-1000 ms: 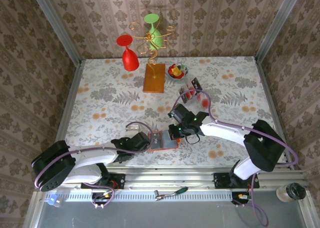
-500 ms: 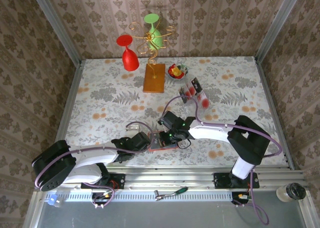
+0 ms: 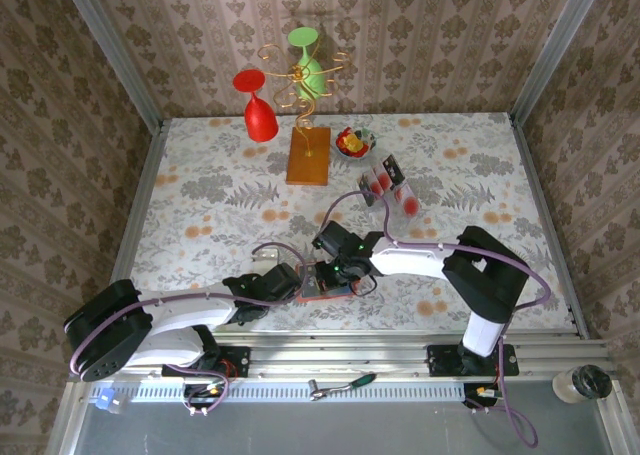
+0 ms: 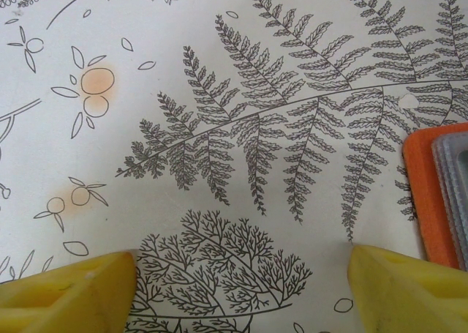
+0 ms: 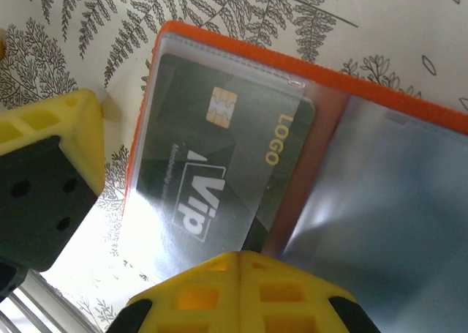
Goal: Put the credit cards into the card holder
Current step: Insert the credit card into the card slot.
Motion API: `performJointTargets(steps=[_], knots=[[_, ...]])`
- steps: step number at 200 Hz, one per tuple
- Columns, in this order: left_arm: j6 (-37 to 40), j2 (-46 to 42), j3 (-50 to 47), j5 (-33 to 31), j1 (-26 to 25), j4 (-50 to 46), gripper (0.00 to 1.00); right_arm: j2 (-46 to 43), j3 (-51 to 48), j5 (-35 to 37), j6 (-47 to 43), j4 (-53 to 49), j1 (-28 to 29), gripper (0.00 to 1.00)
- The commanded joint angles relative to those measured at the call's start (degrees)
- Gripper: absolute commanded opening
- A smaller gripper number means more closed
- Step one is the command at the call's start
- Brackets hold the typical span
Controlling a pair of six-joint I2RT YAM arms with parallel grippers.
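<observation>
Right gripper (image 5: 157, 201): yellow fingers closed together. Both fingertips are over the card holder (image 5: 395, 201).

The holder lies open and flat on the table (image 4: 95, 172), with an orange rim and a grey-blue panel on its right half. A dark card (image 5: 219, 165) sits under the clear sleeve of the left half. It carries a white "ViP" mark, a gold chip and "LOGO" in yellow.

Left gripper (image 4: 241, 293): fingers wide apart and empty, low over the table. The holder's orange edge lies near the right fingertip, not touching it.

From above, the two grippers flank the holder, the left one at its left side and the right one over it.

The remaining credit cards (image 3: 392, 187) lie well apart from the holder, toward the back wall and to the right. Red-spotted pinkish ones show among them.

A small bowl (image 3: 353, 141) sits farther from the holder than those cards. Well behind the holder stands an orange-brown block (image 3: 308, 155) with a wire stand (image 3: 295, 75), which carries a red glass (image 3: 260, 115) and a green glass (image 3: 308, 60).
</observation>
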Motion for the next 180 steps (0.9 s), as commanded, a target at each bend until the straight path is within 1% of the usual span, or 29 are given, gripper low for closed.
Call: performJointTargets(steps=[1, 109, 139, 180], knots=[[0.5, 1.7, 0.2, 3.3, 0.5, 2.6, 0.78, 1.6, 1.3, -0.6, 0.0, -0.3, 0.2, 0.0], [0.6, 1.8, 0.5, 3.4, 0.5, 2.9, 0.78, 3.2, 2.3, -1.7, 0.4, -0.3, 0.2, 0.0], [0.7, 2.2, 0.7, 3.6, 0.5, 3.2, 0.78, 2.1, 3.1, -1.3, 0.1, -1.5, 0.3, 0.0], [1.1, 1.7, 1.1, 3.4, 0.5, 2.6, 0.78, -2.2, 4.4, 0.2, -0.9, -4.7, -0.1, 0.01]])
